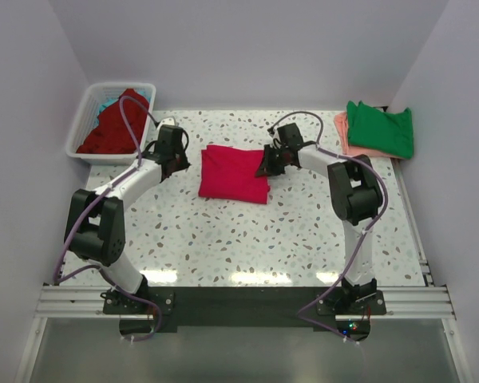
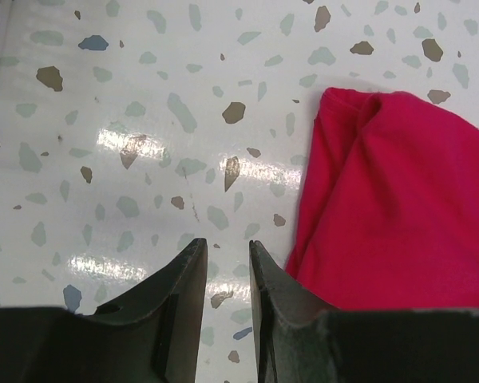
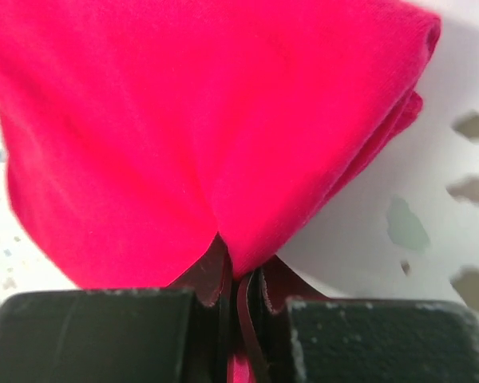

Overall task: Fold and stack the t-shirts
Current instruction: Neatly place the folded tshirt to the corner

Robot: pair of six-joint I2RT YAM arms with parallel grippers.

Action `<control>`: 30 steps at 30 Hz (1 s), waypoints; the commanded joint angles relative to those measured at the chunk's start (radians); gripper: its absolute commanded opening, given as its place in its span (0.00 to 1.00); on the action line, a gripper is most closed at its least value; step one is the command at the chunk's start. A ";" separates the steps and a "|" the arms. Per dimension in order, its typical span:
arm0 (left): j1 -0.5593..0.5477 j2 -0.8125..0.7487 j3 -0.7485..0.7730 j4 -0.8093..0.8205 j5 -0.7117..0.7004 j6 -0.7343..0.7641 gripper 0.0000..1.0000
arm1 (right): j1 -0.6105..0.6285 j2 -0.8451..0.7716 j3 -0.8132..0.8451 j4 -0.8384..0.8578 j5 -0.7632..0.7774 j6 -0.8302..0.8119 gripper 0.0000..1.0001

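Got the left hand hovering empty, fingers slightly apart, just left of the folded crimson-pink t-shirt lying on the counter, long side running left-right. Got the right hand pinched tight on its right edge. Guessing a carry rightward to the green t-shirt, well apart.

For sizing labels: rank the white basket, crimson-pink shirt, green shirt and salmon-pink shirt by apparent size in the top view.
1. white basket
2. crimson-pink shirt and green shirt: too alike to rank
3. salmon-pink shirt: only an edge shows beneath the green one
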 commanded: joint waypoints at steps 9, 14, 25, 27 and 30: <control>0.017 -0.016 0.005 0.041 -0.009 0.016 0.32 | 0.000 -0.238 -0.119 -0.372 0.647 -0.098 0.00; 0.017 -0.003 0.023 0.046 0.001 0.013 0.32 | -0.029 -0.323 -0.171 -0.409 0.764 -0.107 0.00; 0.017 0.027 0.066 0.037 0.011 0.021 0.32 | -0.270 -0.516 -0.283 -0.421 0.932 -0.199 0.00; 0.019 0.028 0.072 0.031 0.012 0.021 0.31 | -0.319 -0.515 -0.283 -0.410 0.939 -0.213 0.00; 0.019 0.027 0.077 0.023 0.014 0.021 0.31 | -0.340 -0.484 -0.263 -0.380 0.966 -0.259 0.00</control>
